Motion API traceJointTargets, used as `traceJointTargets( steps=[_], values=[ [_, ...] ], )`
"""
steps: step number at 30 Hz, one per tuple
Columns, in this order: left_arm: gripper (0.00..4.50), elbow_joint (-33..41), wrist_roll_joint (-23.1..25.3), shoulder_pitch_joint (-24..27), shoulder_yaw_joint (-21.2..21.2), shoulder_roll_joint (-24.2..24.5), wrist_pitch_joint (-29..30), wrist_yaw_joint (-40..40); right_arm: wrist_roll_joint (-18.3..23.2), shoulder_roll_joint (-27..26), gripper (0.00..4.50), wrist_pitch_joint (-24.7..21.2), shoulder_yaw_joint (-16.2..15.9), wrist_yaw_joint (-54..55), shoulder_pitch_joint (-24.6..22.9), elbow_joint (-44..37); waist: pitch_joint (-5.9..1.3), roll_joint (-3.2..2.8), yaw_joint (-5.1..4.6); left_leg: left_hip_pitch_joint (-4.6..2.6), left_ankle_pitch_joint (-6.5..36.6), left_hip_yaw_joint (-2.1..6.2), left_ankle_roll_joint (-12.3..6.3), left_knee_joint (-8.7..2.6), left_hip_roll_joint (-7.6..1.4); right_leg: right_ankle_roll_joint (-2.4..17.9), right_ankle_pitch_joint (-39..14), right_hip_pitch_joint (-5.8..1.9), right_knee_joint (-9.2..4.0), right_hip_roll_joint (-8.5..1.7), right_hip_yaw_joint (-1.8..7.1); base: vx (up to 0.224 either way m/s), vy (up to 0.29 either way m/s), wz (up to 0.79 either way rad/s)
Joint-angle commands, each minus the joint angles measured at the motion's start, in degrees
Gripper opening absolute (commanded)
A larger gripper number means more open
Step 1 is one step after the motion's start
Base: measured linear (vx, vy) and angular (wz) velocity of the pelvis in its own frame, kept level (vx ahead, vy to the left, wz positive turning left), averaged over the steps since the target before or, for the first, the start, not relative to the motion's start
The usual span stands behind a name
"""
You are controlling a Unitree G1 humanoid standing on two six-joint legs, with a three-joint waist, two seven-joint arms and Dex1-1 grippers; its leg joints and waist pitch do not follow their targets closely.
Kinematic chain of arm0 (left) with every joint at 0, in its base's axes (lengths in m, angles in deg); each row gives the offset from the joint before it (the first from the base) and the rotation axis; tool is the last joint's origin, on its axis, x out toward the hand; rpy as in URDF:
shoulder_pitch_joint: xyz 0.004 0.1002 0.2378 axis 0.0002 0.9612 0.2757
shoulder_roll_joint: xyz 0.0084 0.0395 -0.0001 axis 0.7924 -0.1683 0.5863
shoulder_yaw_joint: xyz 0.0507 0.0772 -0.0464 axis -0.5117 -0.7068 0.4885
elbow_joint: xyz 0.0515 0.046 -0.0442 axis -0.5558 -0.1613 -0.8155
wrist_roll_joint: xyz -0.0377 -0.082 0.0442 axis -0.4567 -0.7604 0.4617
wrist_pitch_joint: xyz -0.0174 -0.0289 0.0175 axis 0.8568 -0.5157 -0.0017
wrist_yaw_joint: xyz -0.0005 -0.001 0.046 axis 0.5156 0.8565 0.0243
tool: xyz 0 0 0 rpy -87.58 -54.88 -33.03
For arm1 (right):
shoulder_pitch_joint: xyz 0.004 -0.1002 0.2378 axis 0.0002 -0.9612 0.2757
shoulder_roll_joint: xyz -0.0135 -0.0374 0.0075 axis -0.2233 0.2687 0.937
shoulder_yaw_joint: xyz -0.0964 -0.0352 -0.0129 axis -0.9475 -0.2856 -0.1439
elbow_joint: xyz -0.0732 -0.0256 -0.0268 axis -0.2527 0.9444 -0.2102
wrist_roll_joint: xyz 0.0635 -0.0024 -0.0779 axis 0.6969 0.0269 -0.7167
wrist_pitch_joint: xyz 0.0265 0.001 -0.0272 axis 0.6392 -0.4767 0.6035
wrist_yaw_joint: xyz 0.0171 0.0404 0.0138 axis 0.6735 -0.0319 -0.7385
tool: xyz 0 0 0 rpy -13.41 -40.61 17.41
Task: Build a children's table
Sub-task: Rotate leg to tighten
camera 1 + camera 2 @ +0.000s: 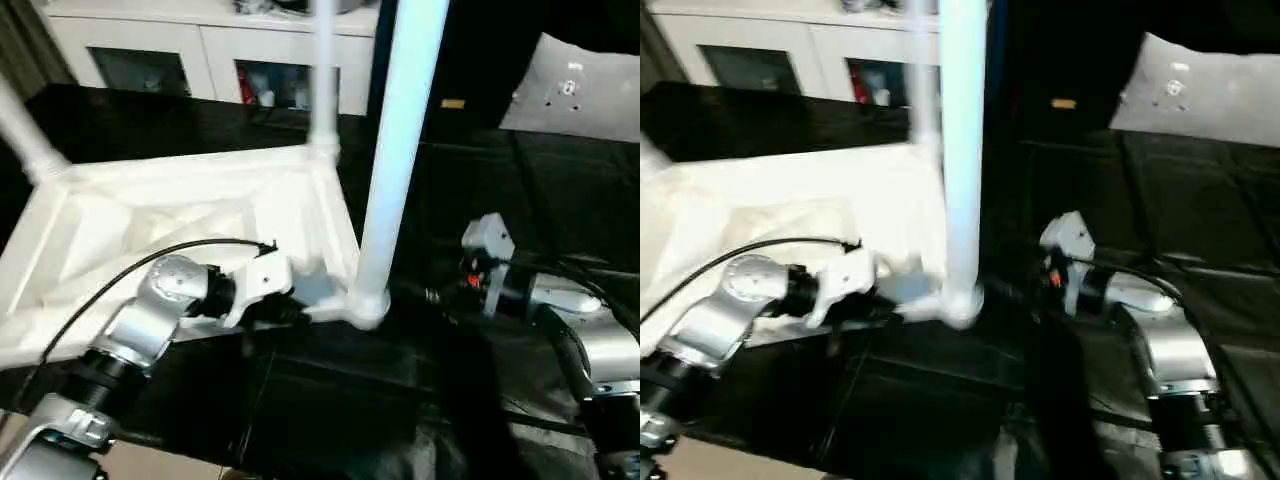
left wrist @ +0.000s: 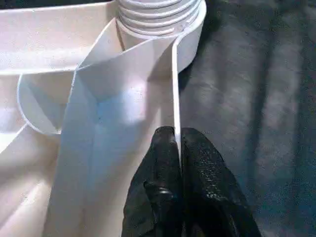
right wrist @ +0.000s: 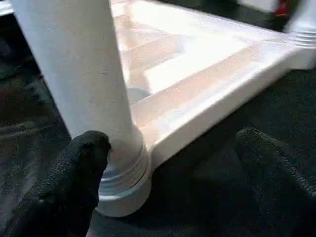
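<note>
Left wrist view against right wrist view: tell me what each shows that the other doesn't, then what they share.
Left wrist view alone: the left hand, shut on the thin side wall of the tabletop, with one fingertip on each face.

Right wrist view alone: the right hand, open, one fingertip against the standing leg, and the ribbed underside stretching away.

Both: the near corner socket with the leg's ridged base seated in it, on the black cloth.
</note>
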State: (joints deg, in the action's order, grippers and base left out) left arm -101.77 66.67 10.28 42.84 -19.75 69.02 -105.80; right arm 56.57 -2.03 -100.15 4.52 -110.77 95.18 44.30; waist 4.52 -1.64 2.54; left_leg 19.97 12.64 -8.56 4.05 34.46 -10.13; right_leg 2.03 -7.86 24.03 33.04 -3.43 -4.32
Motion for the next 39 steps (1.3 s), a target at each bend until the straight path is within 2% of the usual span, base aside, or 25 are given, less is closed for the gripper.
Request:
traceJointTargets(
  steps=[1,4,5,9,12,23,24,26,33,37,39],
  values=[
    [0.0,1.7,-0.86,-0.52,-1.89,-0.28,-2.26,-2.83,1.72,0.2,4.35,0.42,-2.11,-4.0,0.66,0.12,-4.17,0.38,0.06,0.29,6.19,-0.03,-6.0,-3.9,-2.43,11.63,-18.71,-4.03,-3.56,-4.25,2.62,0.0,0.0,0.0],
    [0.0,1.68,-1.38,-0.76,-2.4,0.29,-3.03,-4.58,3.09,0.72,4.35,-0.35,-3.04,-7.2,1.24,0.21,-4.19,0.38,0.08,0.34,6.09,-0.1,-5.99,-3.85,-2.43,11.39,-19.48,-3.98,-3.69,-4.3,2.67,0.0,0.0,0.0],
    [0.0,1.8,-1.5,-0.87,-2.68,0.63,-3.64,-5.58,3.42,1.04,4.09,-0.4,-3.73,-8.97,1.66,0.72,-4.03,0.64,0.18,0.37,6.07,-0.14,-6.14,-3.88,-2.37,11.18,-20.15,-3.91,-3.77,-4.32,2.7,0.0,0.0,0.0],
    [0.0,2.38,-1.85,-1.03,-3.41,1.31,-4.17,-8.05,3.91,1.54,3.77,-0.5,-5.35,-13.51,2.47,2.01,-3.85,0.61,0.69,0.24,5.7,-0.24,-6.24,-3.9,-2.51,10.95,-20.66,-3.6,-3.8,-4.23,2.72,0.0,0.0,0.0],
    [0.0,2.66,-1.74,-1.03,-3.52,1.28,-4.26,-8.61,3.04,1.45,3.59,-0.28,-6.14,-14.02,3.08,3.23,-3.83,0.55,0.92,0.3,5.44,-0.18,-6.13,-3.96,-2.61,11.07,-20.14,-3.65,-3.64,-4.29,2.71,0.0,0.0,0.0],
    [0.0,3.04,-2.19,-1.0,-3.85,1.61,-3.96,-9.82,4.27,0.47,2.66,-1.94,-7.47,-16.41,4.25,5.44,-3.83,0.6,0.96,0.41,5.47,-0.18,-5.75,-3.96,-2.49,10.74,-20.88,-3.76,-3.73,-4.29,2.63,0.0,0.0,0.0],
    [0.0,2.98,-2.17,-1.05,-3.82,1.64,-3.95,-9.86,4.37,0.38,2.44,-1.91,-7.57,-16.58,4.32,5.65,-3.85,0.54,0.97,0.45,5.44,-0.14,-5.71,-3.99,-2.49,10.7,-20.91,-3.78,-3.71,-4.28,2.61,0.0,0.0,0.0],
    [0.0,2.94,-2.11,-1.07,-3.79,1.76,-3.97,-9.89,4.33,0.2,2.29,-1.54,-7.75,-16.67,4.39,6.13,-3.9,0.58,0.97,0.43,5.43,-0.15,-5.61,-3.96,-2.45,10.59,-21.11,-3.82,-3.75,-4.31,2.62,0.0,0.0,0.0],
    [0.0,2.95,-2.04,-1.03,-3.71,1.82,-3.32,-9.57,4.75,-0.49,2.07,-2.01,-8.1,-16.94,4.18,5.81,-4.01,0.71,0.88,0.38,5.54,-0.15,-5.26,-3.99,-2.47,10.19,-21.97,-3.81,-3.8,-4.26,2.59,0.0,0.0,0.0],
    [0.0,3.36,-1.4,-0.88,-3.19,1.1,0.21,-6.59,4.65,-1.64,2.05,-3.09,-8.41,-14.63,2.75,4.05,-4.12,0.72,0.85,0.38,4.86,-0.19,-5.16,-3.97,-2.5,10.37,-21.45,-3.78,-3.66,-4.32,2.65,0.0,0.0,0.0],
    [0.0,3.3,-1.17,-1.17,-2.01,-0.75,3.03,-2.52,3.32,-3.57,2.04,-4.25,-8.62,-9.74,2.07,3.13,-4.09,0.7,0.74,0.26,5.59,-0.17,-4.54,-4.03,-2.51,9.98,-22.3,-3.73,-3.8,-4.25,2.66,0.0,0.0,0.0]
  ],
)
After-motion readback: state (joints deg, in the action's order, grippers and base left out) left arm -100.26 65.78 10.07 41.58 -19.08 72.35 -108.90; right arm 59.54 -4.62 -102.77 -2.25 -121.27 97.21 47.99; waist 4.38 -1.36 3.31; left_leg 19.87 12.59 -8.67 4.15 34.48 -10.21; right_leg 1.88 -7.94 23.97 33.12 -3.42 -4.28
